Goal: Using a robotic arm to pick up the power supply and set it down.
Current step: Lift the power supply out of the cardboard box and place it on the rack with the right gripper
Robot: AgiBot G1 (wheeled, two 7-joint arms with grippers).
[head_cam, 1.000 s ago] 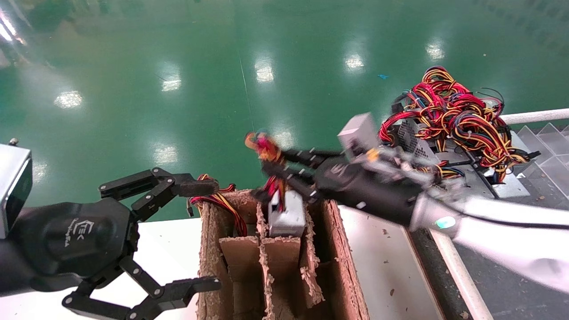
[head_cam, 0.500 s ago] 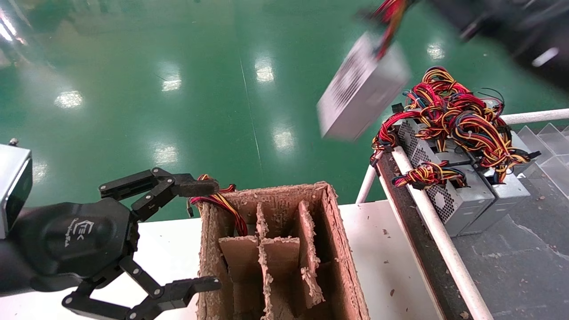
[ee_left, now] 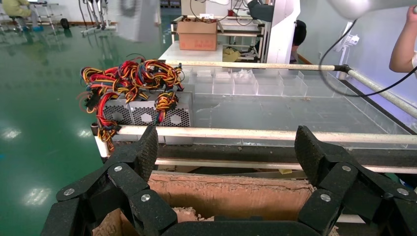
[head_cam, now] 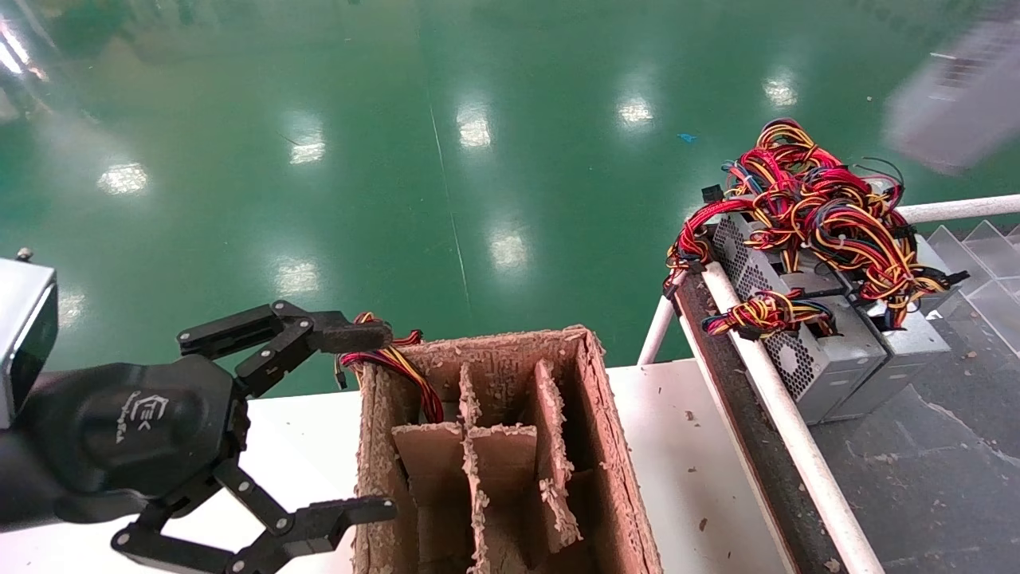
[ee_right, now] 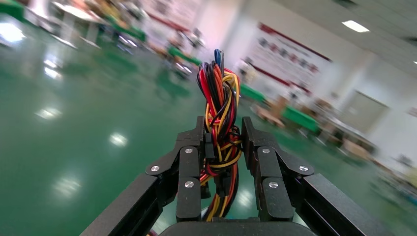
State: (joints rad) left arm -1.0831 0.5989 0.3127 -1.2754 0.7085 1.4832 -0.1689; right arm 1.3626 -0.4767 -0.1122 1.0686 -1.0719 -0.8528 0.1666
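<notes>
The power supply (head_cam: 960, 96) shows as a blurred silver-grey box in the air at the top right of the head view, above the rack. My right gripper (ee_right: 223, 130) is out of the head view. In the right wrist view it is shut on the supply's bundle of red, yellow and black wires (ee_right: 219, 93), which stands up between the fingers; the box itself is hidden there. My left gripper (head_cam: 382, 422) hangs open at the lower left, beside the cardboard box, holding nothing. In its own wrist view it is seen as the left gripper (ee_left: 227, 147).
A worn cardboard box with dividers (head_cam: 594, 414) stands on the white table (head_cam: 685, 462); some wires (head_cam: 398, 363) hang over its far left corner. Other power supplies (head_cam: 821, 359) with tangled wires (head_cam: 813, 207) sit on the right rack behind a white rail (head_cam: 797, 446).
The right gripper has lifted the power supply out of the cardboard box and swung it up and far to the right. The left gripper has not moved.
</notes>
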